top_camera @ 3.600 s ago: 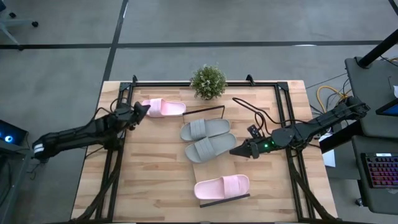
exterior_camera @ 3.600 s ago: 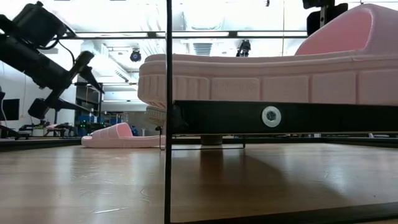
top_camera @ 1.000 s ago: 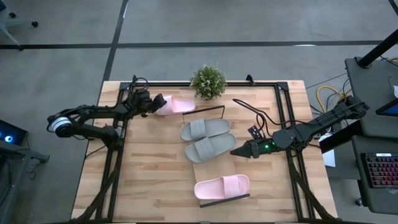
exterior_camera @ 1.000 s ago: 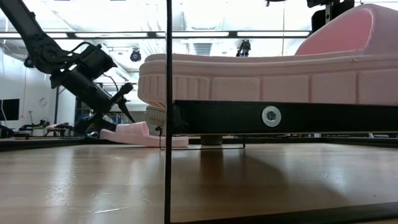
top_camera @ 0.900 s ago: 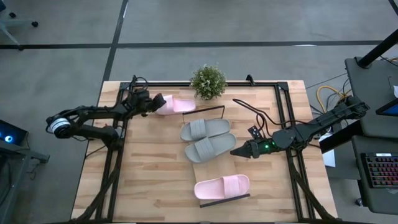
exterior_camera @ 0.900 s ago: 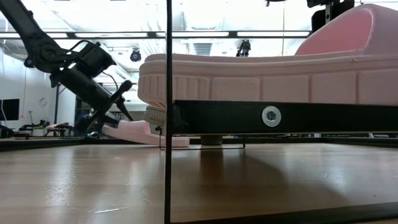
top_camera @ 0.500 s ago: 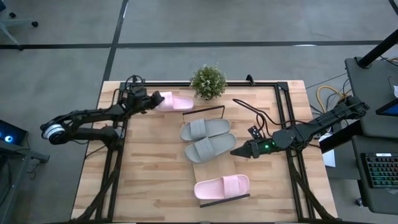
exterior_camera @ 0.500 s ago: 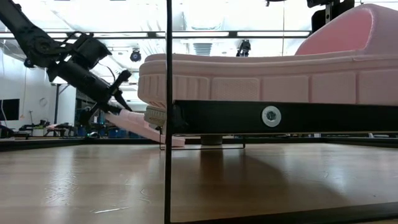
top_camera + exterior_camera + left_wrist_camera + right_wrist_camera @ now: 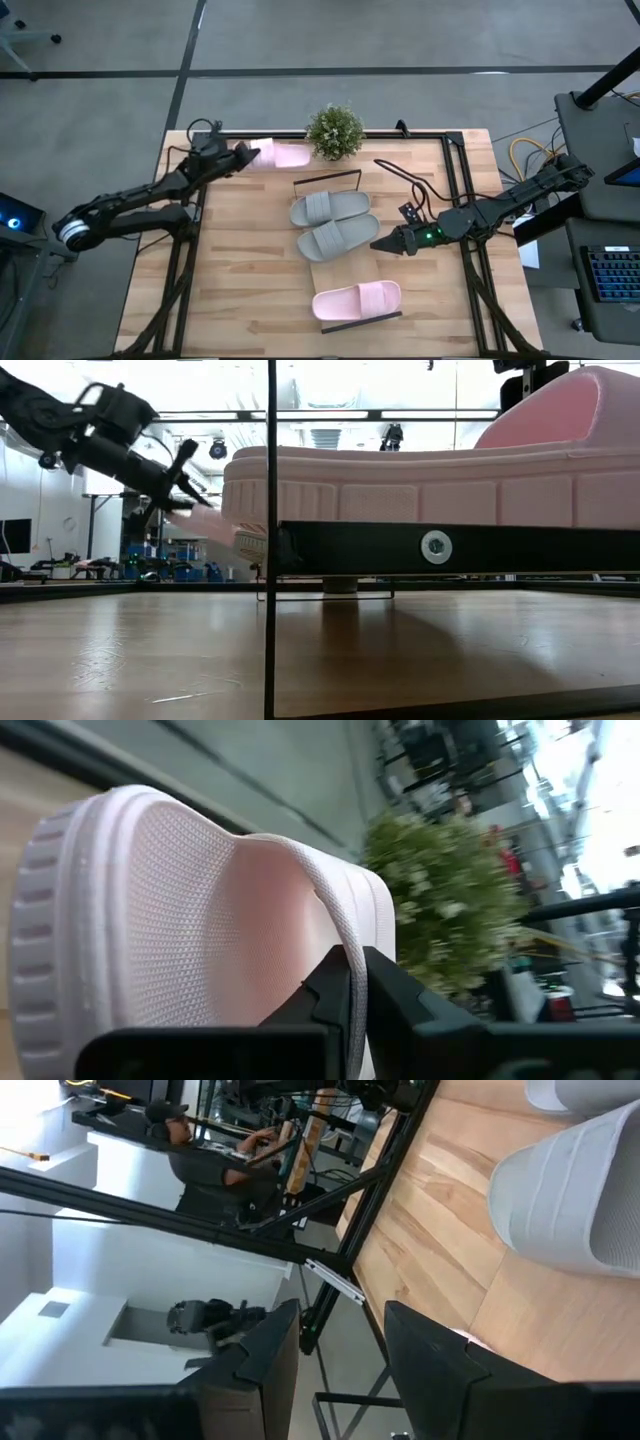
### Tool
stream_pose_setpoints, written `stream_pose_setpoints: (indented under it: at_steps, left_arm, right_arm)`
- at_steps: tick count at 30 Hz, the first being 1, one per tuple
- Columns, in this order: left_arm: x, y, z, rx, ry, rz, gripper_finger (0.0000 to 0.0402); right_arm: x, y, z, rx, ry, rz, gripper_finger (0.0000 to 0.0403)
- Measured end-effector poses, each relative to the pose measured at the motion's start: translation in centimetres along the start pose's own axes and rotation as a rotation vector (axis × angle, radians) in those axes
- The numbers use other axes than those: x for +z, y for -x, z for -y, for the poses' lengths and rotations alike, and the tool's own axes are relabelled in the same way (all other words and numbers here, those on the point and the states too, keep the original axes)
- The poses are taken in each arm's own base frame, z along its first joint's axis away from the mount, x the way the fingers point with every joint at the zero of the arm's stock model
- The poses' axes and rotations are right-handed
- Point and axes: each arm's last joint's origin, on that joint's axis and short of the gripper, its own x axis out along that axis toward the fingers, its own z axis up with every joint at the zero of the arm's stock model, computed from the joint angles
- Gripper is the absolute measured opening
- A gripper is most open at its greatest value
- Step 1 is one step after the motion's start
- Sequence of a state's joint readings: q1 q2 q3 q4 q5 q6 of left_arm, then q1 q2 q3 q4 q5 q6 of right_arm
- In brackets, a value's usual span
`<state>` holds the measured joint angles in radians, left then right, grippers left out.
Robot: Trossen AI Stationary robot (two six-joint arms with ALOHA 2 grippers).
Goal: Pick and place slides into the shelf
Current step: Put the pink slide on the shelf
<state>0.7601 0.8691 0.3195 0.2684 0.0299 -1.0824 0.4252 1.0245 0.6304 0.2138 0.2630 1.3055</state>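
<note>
My left gripper (image 9: 241, 155) is at the table's far left, shut on a pale pink slide (image 9: 281, 155) beside the potted plant (image 9: 335, 131). In the low view this slide (image 9: 214, 525) slopes down from the gripper (image 9: 186, 485); its lower end is hidden behind the near slide. Two grey slides (image 9: 330, 208) (image 9: 338, 239) lie side by side on the shelf (image 9: 322, 271). A second pink slide (image 9: 357, 300) lies at the shelf's near end. My right gripper (image 9: 384, 243) is open just right of the nearer grey slide (image 9: 570, 1210), touching nothing. My left gripper pinches the edge of the pink slide's strap (image 9: 338, 934) between its two fingers, at the slide's left end. The fingers come from the table's left, slanting down. The slide hangs tilted, its held end high and its other end lower toward the right.
The potted plant stands at the far edge, close to the held slide. A black cable (image 9: 405, 180) runs over the table right of the shelf. The shelf's black wire rim (image 9: 328, 180) rises at its far end. Bare wood lies left of the shelf.
My left gripper has taken hold of the pink slide's strap and gone up and toward the table's far edge. The slide's held end rose first while its other end stayed on the table; the slide now hangs tilted, farther back beside the plant.
</note>
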Motion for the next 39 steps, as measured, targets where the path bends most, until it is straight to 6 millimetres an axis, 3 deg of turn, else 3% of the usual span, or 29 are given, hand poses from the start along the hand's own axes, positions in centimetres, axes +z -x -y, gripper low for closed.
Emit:
stream_pose_setpoints:
  at_steps: [9, 18, 28, 39]
  left_arm:
    - [0.8, 2.5, 1.8, -0.145, -0.004, 0.054, 0.0000]
    - [1.0, 4.5, 3.4, -0.332, -0.029, -0.044, 0.0000]
    - [0.6, 5.7, 5.1, -0.565, -0.094, -0.399, 0.0000]
    - [-0.5, 5.8, 5.5, -0.670, -0.065, -0.718, 0.0000]
  right_arm:
    - [0.2, 0.0, 0.3, -0.030, 0.020, 0.002, 0.0141]
    - [0.4, 0.0, 0.7, -0.060, 0.011, 0.002, 0.0141]
    - [0.9, 0.3, 0.5, -0.041, 0.001, -0.018, 0.0141]
    - [0.8, 0.3, 0.5, -0.030, -0.031, -0.067, 0.0141]
